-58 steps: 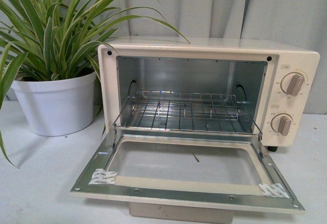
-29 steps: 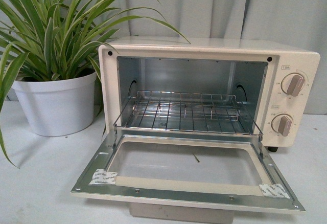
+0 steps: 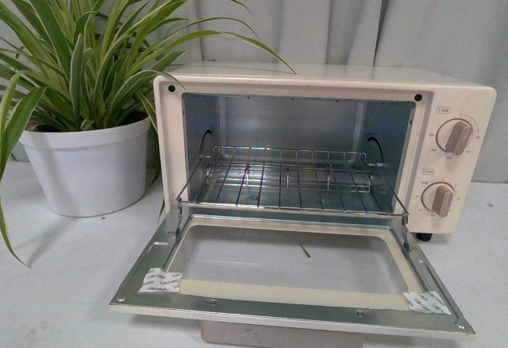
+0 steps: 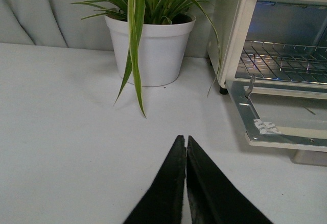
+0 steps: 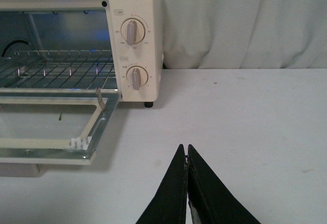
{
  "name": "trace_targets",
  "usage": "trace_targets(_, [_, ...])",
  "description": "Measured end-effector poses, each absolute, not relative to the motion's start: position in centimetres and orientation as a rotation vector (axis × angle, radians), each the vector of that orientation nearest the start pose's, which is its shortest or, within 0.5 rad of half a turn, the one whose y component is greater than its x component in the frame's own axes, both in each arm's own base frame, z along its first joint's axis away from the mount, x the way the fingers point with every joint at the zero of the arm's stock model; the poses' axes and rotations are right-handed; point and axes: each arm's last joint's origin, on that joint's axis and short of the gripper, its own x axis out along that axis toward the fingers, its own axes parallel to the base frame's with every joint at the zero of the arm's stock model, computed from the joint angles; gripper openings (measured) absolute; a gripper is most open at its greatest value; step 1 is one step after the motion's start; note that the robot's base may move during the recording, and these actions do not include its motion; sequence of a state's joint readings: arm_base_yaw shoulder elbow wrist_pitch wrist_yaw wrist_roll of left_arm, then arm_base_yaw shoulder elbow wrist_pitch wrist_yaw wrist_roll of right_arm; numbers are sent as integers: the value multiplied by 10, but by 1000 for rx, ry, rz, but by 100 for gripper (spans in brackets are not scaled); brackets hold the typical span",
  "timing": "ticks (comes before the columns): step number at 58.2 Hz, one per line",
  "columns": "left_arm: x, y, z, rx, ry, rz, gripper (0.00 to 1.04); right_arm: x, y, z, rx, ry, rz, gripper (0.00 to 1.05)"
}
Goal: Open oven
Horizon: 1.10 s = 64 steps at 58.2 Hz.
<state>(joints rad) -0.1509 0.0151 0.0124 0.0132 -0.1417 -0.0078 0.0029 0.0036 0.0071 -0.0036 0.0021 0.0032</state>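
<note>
The oven (image 3: 325,145) stands on the white counter (image 3: 63,276), just beside a potted plant (image 3: 83,125). Its door (image 3: 294,272) lies fully open and flat toward the front, and the wire rack (image 3: 290,177) inside is visible. The left pincer (image 4: 185,147) is closed and empty, over the bare counter near the plant. The right pincer (image 5: 186,155) is also closed and empty, apart from the oven's knob side.
</note>
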Motion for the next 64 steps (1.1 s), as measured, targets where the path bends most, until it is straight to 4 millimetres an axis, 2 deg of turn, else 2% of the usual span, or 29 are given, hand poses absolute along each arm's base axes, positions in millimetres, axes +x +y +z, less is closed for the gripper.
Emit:
trace_targets(3, [97,-7,167,-6,-8,-44,4,97,0,165,4,0,1,1])
trace_targets(7, [97,-1,167,-5,-9,4,4,97,0,165,4,0,2,1])
trace_targets(24, [97,0,167,-5,-9,-1,4,97,0,165,4,0,1,1])
trace_targets(31, [97,0,168,-5,-9,-1,23,97,0,165,2,0,1,21])
trace_targets(55, [97,0,168,-5,-9,-1,100,97,0,165,2,0,1,95])
trace_targets(64, [97,0,167,-4,-9,-1,98,97,0,165,3,0,1,95])
